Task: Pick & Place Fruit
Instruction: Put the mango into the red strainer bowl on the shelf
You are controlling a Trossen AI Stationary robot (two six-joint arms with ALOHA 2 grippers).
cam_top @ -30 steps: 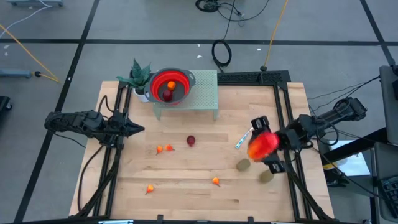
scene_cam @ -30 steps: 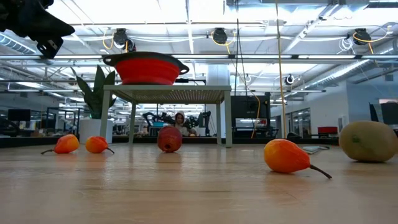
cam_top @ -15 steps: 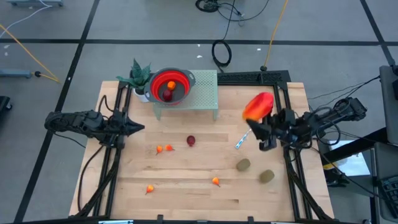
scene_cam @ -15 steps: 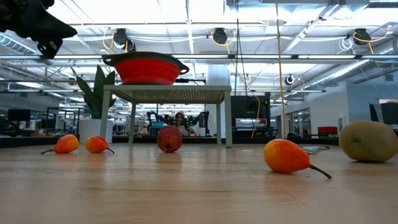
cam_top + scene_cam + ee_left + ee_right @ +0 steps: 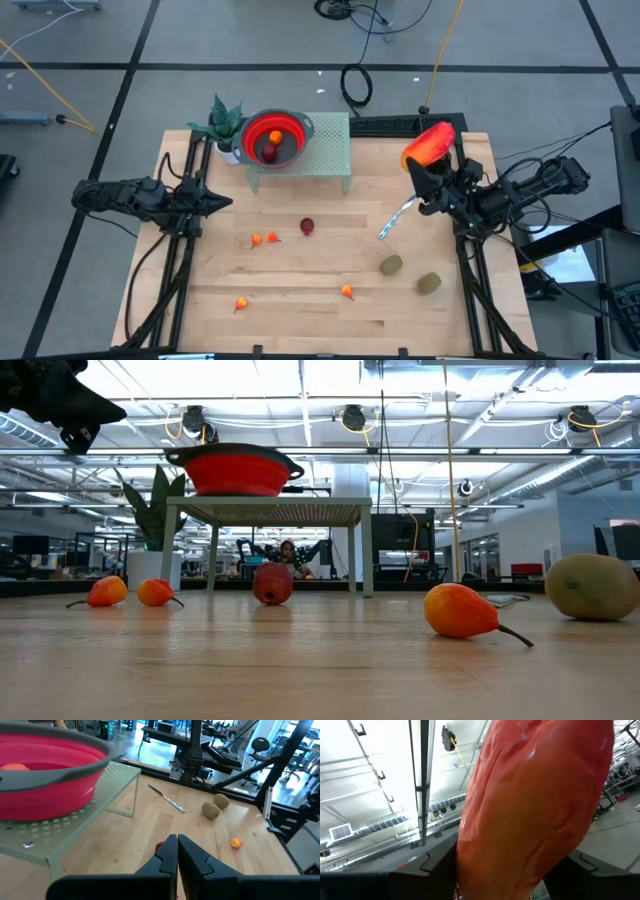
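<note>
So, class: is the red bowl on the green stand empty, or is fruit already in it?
Not empty. The high view shows the red bowl on the green stand holding a dark red fruit and a small orange piece.

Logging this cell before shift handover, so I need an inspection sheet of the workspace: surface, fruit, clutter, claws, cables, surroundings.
Surface: wooden table, undamaged as far as visible.
Job's things: large red-orange fruit held aloft; two in red bowl on green stand; dark red fruit, small orange pieces, brownish-green ovals on table.
Clutter: blue-and-white stick; potted plant.
Claws: right claw grips the large fruit above the table's right side; left claw shut, empty, at left edge.
Cables: coils and yellow cord on floor.
Surroundings: person far behind in low view.
</note>
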